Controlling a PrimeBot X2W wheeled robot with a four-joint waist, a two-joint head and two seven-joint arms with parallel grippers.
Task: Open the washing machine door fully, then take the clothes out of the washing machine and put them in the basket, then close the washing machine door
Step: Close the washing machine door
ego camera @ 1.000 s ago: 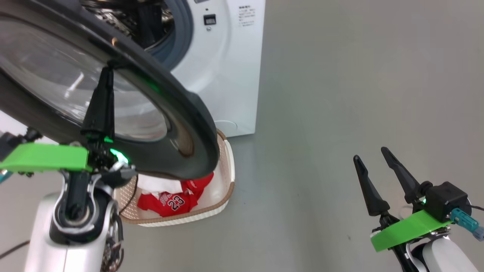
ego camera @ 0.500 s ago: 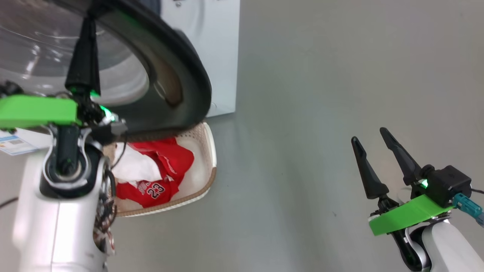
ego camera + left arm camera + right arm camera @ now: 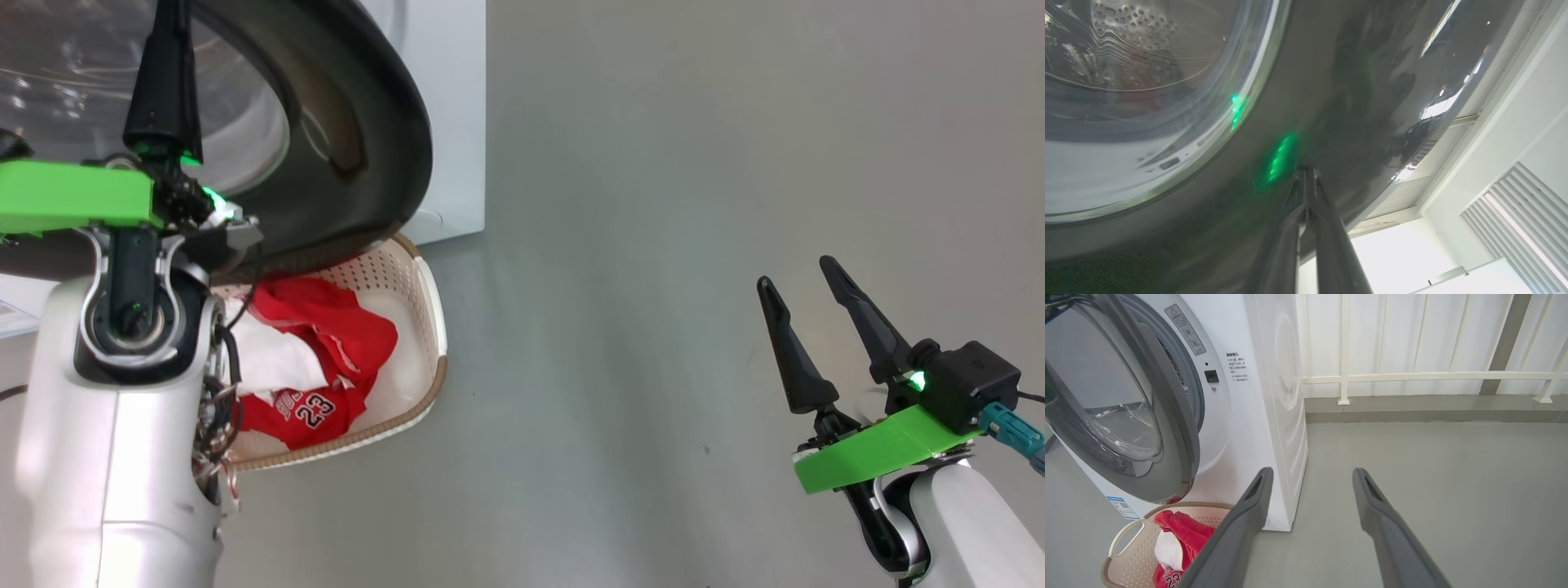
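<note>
The washing machine door fills the head view's upper left, its black rim glossy around the clear glass. My left gripper points up with its fingers shut on nothing, and its tips lie against the rim. From the right wrist the door stands ajar, close to the white washing machine. Below it sits the basket holding the clothes: red garments, a jersey numbered 23 and a white cloth. My right gripper hangs open over bare floor at the lower right.
Grey floor spreads to the right of the machine and basket. A white railing and wall run behind the machine. The basket stands right under the door's lower edge, by the machine's front.
The door has swung nearer to the machine's front with my shut left gripper against it, but the drum opening is still partly exposed. The head camera has shifted. My right gripper stays open.
</note>
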